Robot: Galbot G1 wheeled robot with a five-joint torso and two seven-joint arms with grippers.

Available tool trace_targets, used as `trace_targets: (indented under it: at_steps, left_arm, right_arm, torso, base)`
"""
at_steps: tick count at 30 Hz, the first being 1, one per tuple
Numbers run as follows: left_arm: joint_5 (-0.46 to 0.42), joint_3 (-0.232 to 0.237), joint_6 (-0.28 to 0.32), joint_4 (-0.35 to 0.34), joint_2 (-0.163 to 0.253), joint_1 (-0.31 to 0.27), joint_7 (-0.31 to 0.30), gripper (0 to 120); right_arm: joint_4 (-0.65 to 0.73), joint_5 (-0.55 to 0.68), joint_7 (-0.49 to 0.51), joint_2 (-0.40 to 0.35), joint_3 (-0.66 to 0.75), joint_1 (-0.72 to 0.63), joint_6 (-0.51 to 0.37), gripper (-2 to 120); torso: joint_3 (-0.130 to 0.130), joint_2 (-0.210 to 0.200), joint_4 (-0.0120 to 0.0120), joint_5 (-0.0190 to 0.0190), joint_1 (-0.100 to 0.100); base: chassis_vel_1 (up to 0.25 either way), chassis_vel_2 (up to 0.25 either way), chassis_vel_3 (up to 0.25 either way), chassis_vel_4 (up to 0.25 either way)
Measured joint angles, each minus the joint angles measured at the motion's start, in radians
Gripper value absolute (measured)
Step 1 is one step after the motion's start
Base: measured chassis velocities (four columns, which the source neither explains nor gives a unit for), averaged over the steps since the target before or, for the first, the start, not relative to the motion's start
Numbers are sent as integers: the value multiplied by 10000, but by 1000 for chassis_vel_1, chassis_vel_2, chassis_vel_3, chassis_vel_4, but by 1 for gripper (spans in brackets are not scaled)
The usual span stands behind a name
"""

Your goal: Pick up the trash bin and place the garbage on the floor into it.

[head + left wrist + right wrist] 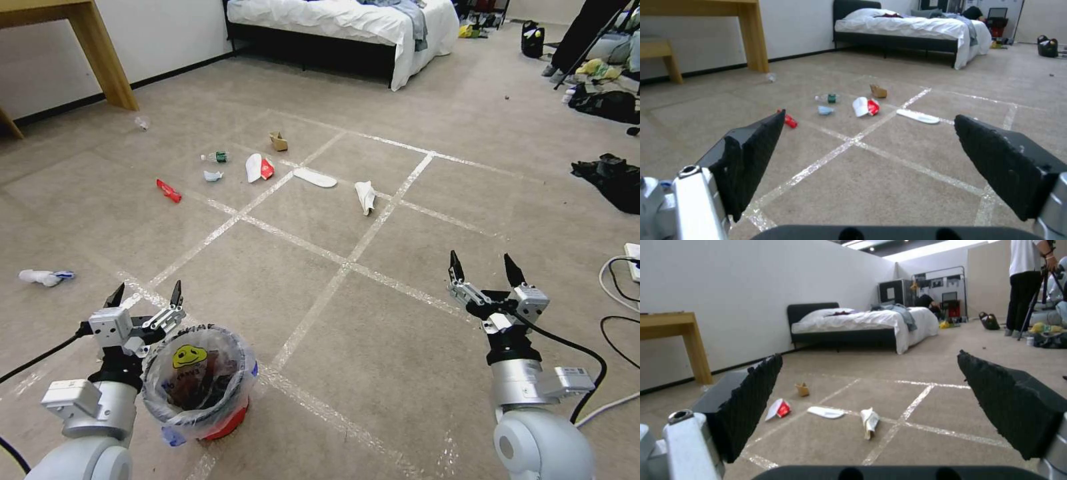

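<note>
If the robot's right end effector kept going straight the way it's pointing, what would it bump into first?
Probably the bed. The right end effector is open and aimed forward over bare floor, and the bed lies nearest its line. Depth is hard to judge, so it might pass above it.

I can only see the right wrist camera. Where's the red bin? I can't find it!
Observer: The trash bin stands just in front of the robot, on its left side.
Operator: Is the other claw holding it?
Observer: No. The left gripper is right next to the bin, open, with nothing between its fingers.
Operator: Is there rubbish I can't see?
Observer: Yes. A small green-labelled bottle and a red wrapper lie further ahead on the robot's left.
</note>
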Motion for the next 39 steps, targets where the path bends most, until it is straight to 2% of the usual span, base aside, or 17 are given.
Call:
trace_targets:
  at_steps: [11, 13, 17, 19, 20, 21, 22, 24, 25, 26, 27, 28, 29, 31, 39]
  left_arm:
    - [-352, -24, 298, -58, 347, 383, -116, 100]
    - [-844, -32, 522, 59, 602, 397, -276, 100]
    - [-1255, -74, 877, 185, 834, 386, -420, 100]
    - [-2201, -204, 1912, 494, 1472, 301, -944, 100]
    - [-2201, -204, 1912, 494, 1472, 301, -944, 100]
    - [-2543, -252, 2239, 626, 1703, 281, -1053, 100]
    - [-3204, -307, 3009, 854, 2140, 276, -1278, 100]
    - [-3369, -318, 3201, 899, 2228, 280, -1330, 100]
    - [-4166, -334, 3935, 1067, 2558, 303, -1559, 100]
    - [-4166, -334, 3935, 1067, 2558, 303, -1559, 100]
    - [-4714, -342, 4393, 1209, 2774, 310, -1783, 100]
    - [-4714, -342, 4393, 1209, 2774, 310, -1783, 100]
    - [-5204, -360, 4784, 1446, 3024, 309, -1876, 100]
    - [-5582, -374, 5018, 1935, 3380, 270, -1761, 100]
    - [-5648, -329, 4987, 2879, 3840, 86, -1212, 100]
  right_arm:
    - [20, 96, 14, -113, -9, -11, 23, 100]
    - [-59, 100, 29, -148, -3, -27, 31, 100]
    - [-106, 87, 37, -152, -2, -38, 56, 100]
    - [-149, 44, 49, -132, 12, -88, 141, 100]
    - [-149, 44, 49, -132, 12, -88, 141, 100]
    - [-150, 27, 52, -120, 21, -125, 183, 100]
    - [-150, 1, 54, -103, 48, -196, 255, 100]
    - [-151, -3, 58, -101, 56, -214, 268, 100]
    - [-150, -20, 68, -93, 91, -266, 324, 100]
    - [-150, -20, 68, -93, 91, -266, 324, 100]
    - [-145, -25, 78, -90, 114, -287, 349, 100]
    - [-145, -25, 78, -90, 114, -287, 349, 100]
    - [-127, -25, 90, -88, 143, -302, 360, 100]
    - [-92, -23, 99, -79, 180, -322, 383, 100]
    - [-86, -122, 103, 27, 193, -430, 503, 100]
  torso:
    - [0, 0, 0, -2, 0]
    - [0, 0, 0, -1, 0]
    - [0, 0, 0, 0, 0]
    - [0, 0, 0, -2, 0]
    - [0, 0, 0, -2, 0]
    - [0, 0, 0, -2, 0]
    - [0, 0, -1, -2, 0]
    - [0, 0, 0, -2, 0]
    - [0, 0, 0, -3, 0]
    - [0, 0, 0, -3, 0]
    - [0, 0, 0, -2, 0]
    - [0, 0, 0, -2, 0]
    - [0, 0, 0, -2, 0]
    - [0, 0, 0, -2, 0]
    - [0, 0, 0, -2, 0]
  base:
    - [0, 0, 0, 0]
    - [0, 0, 0, 0]
    - [0, 0, 0, 0]
    - [0, 0, 0, 0]
    - [0, 0, 0, 0]
    - [0, 0, 0, 0]
    - [0, 0, 0, 0]
    - [0, 0, 0, 0]
    - [0, 0, 0, 0]
    - [0, 0, 0, 0]
    - [0, 0, 0, 0]
    - [0, 0, 0, 0]
    - [0, 0, 0, 0]
    - [0, 0, 0, 0]
    - [0, 0, 0, 0]
